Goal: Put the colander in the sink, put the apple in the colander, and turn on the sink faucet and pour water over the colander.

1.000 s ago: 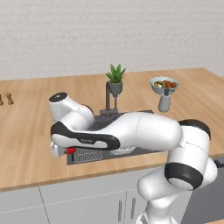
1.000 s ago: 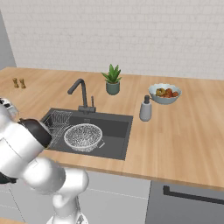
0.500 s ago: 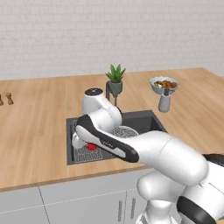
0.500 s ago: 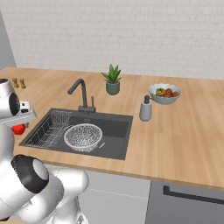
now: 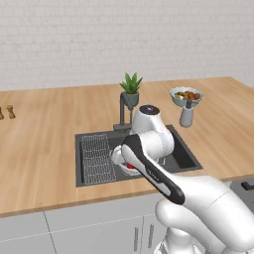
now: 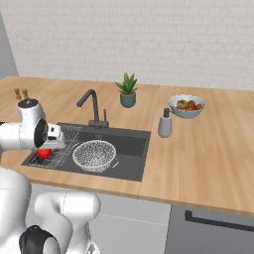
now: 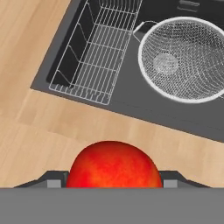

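a: how did the arm sit?

b: it was bent low and reached forward from the base, with the claw (image 7: pixel 112 183) hanging over the front edge of the table, just short of the sink (image 6: pixel 130 144). in the right base view the hand was over the near left corner of the basin, above the wire rack (image 6: pixel 63 146).

a: and the claw itself?

b: it was gripping the apple (image 7: pixel 113 165), one finger showing on each side of the red fruit. the apple (image 6: pixel 44 153) showed as a red spot under the hand in the right base view, and beside the forearm in the left base view (image 5: pixel 130 167).

a: where was the colander?

b: the colander (image 7: pixel 186 59) sat upright inside the sink, in the middle of the basin floor, just beside the wire rack (image 7: pixel 98 52) on the left side. the round drain showed through its mesh. the apple was apart from it.

a: what else stood around?

b: the sink faucet (image 6: pixel 92 105) rose at the back edge of the sink. behind it was a potted plant (image 6: pixel 127 90). toward the back right of the table were a soap dispenser (image 6: pixel 164 123) and a bowl of fruit (image 6: pixel 186 105). two small shakers (image 5: pixel 6 112) stood near the far left edge. in the left base view the arm covered much of the basin and most of the colander.
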Available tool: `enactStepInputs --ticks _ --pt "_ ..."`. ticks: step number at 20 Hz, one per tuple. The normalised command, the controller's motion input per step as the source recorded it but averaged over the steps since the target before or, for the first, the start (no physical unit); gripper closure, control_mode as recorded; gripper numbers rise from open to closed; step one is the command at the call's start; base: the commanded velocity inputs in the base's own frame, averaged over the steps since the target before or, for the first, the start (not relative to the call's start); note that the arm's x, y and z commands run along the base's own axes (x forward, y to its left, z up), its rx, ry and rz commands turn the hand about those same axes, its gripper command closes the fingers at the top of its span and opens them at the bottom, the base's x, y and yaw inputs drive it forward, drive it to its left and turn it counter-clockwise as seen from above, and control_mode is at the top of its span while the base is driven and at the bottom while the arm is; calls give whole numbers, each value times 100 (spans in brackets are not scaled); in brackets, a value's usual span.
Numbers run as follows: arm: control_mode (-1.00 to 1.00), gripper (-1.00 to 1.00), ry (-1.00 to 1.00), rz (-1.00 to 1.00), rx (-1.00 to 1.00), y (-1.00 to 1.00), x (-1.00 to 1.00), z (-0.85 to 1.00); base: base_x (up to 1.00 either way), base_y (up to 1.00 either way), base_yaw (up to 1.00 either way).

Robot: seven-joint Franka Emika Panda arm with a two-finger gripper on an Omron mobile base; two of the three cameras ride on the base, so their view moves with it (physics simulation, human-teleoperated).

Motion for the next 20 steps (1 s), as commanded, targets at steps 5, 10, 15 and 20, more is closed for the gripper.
enactStepInputs --ticks 5,10,15,20 --pt "-100 100 5 -14 8 -86 28 0 0 0 0" --pt "-100 100 2 -2 9 -77 52 0 0 0 0" --pt "-100 100 6 0 7 -51 76 -6 0 0 0" --pt "-100 100 1 -3 3 -9 64 -36 0 0 0"
